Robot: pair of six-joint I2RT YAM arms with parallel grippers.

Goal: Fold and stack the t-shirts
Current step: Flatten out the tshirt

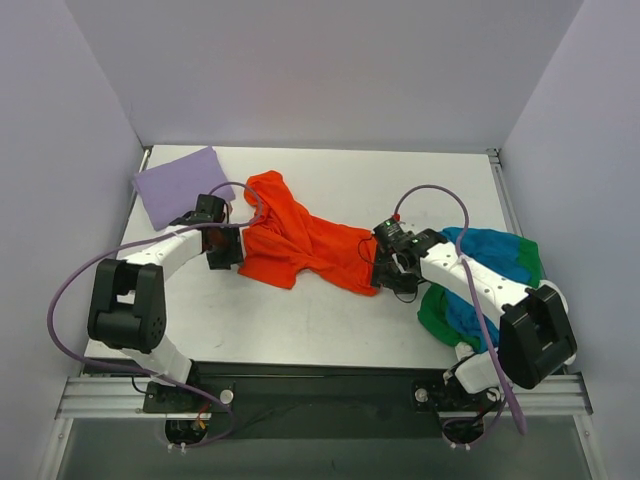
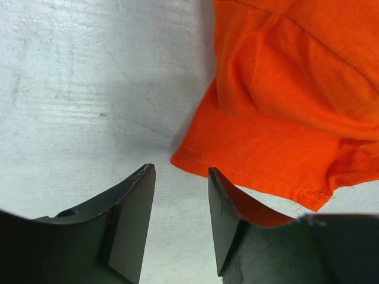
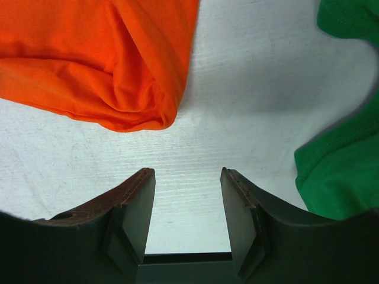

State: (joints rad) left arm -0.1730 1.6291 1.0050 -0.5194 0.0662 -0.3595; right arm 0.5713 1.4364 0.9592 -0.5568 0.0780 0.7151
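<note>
Left claw (image 1: 222, 252) — jaws parted, nothing between them — sits at the left end of the orange-red t-shirt (image 1: 300, 245); right claw (image 1: 383, 268), likewise parted and empty, at its right end. Shirt crumpled mid bench (image 1: 300, 320), long axis left–right, one arm near each end. Count: four shirts — orange-red, folded lavender t-shirt (image 1: 178, 185) far left, blue t-shirt (image 1: 490, 248) and green t-shirt (image 1: 432, 312) heaped right.

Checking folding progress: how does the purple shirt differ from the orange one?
The purple shirt is folded into a flat pad; the orange shirt lies loose and rumpled. The purple shirt sits at the far left corner of the table; the orange shirt stretches across the middle. The orange shirt lies between the open left gripper and right gripper; the purple shirt lies beyond them. Both are plain cloth on the table.
</note>
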